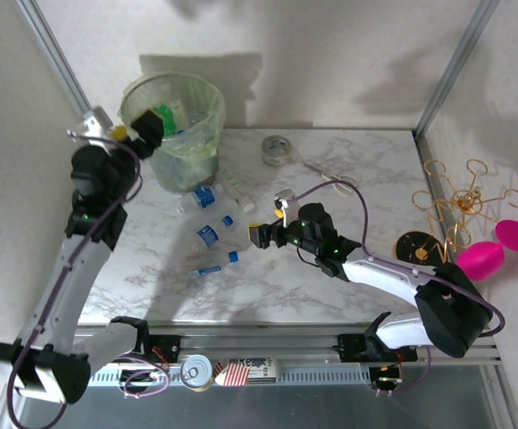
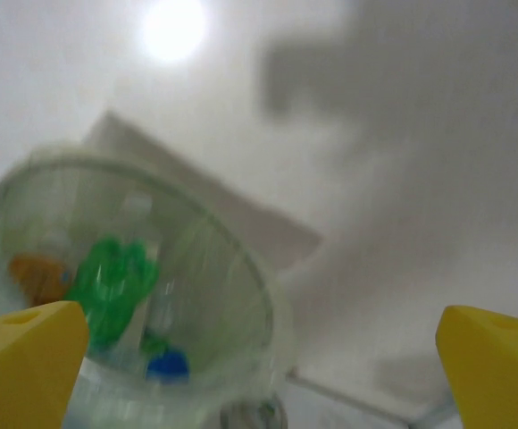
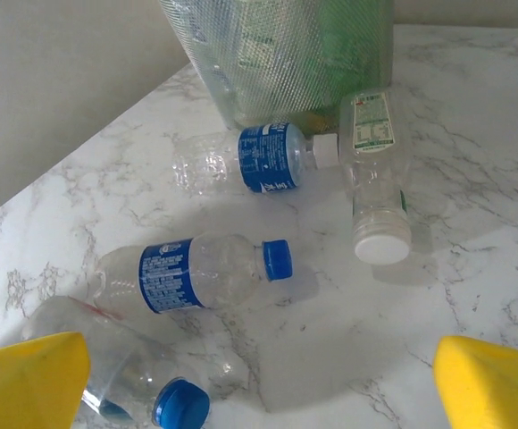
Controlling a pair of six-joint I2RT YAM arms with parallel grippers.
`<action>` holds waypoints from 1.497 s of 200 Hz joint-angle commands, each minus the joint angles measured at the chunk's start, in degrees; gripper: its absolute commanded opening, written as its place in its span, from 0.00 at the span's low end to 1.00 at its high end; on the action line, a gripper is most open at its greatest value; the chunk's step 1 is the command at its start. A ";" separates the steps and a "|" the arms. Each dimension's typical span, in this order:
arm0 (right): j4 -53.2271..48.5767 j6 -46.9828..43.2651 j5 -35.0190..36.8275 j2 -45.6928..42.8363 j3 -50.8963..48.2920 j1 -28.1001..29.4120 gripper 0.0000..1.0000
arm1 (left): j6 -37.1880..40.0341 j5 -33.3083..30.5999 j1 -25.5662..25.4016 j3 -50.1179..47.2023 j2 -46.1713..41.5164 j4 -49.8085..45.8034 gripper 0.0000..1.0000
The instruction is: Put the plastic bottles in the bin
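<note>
The bin [image 1: 187, 134], a translucent pale green bucket, stands at the table's back left with bottles inside. My left gripper [image 1: 143, 130] hovers at its left rim, open and empty. In the blurred left wrist view, its yellow fingertips [image 2: 27, 357] stand wide apart over the bin [image 2: 241, 295], where a green bottle [image 2: 112, 286] lies. Several clear plastic bottles [image 1: 213, 234] lie on the marble in front of the bin. My right gripper [image 1: 263, 234] is open just right of them. The right wrist view shows a blue-capped bottle [image 3: 196, 273], another bottle [image 3: 125, 380] near the left fingertip, and two white-capped bottles [image 3: 375, 170].
A grey tape roll [image 1: 277, 149] lies at the back centre, with scissors [image 1: 329, 175] to its right. A gold wire stand [image 1: 460, 201], a pink object [image 1: 496, 250] and a black disc [image 1: 415, 246] sit at the table's right edge. Metal posts frame the corners.
</note>
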 commanded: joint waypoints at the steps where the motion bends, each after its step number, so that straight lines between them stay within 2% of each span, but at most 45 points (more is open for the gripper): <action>1: 2.89 2.09 0.37 1.63 2.00 -0.42 0.99 | -1.75 0.34 -2.33 -9.19 -5.22 2.09 1.00; 49: 2.51 5.83 3.85 5.00 4.12 -0.42 0.99 | -7.58 3.04 -6.85 -27.66 -12.32 -0.19 1.00; 116: 3.04 7.62 4.21 8.28 5.85 -0.43 0.99 | -9.80 1.05 -11.57 -38.91 -14.29 -7.92 1.00; 184: 1.81 6.50 5.88 6.87 5.64 -0.46 0.99 | -5.81 1.76 -14.57 -38.73 -7.81 -12.50 1.00; 268: 2.60 6.71 6.09 6.20 4.56 -0.56 0.99 | -10.37 -3.21 -26.98 -37.31 -8.52 -19.35 1.00; 299: 2.82 6.77 6.27 5.94 4.12 -0.58 0.99 | -13.19 -2.95 -31.75 -37.29 -7.31 -19.75 1.00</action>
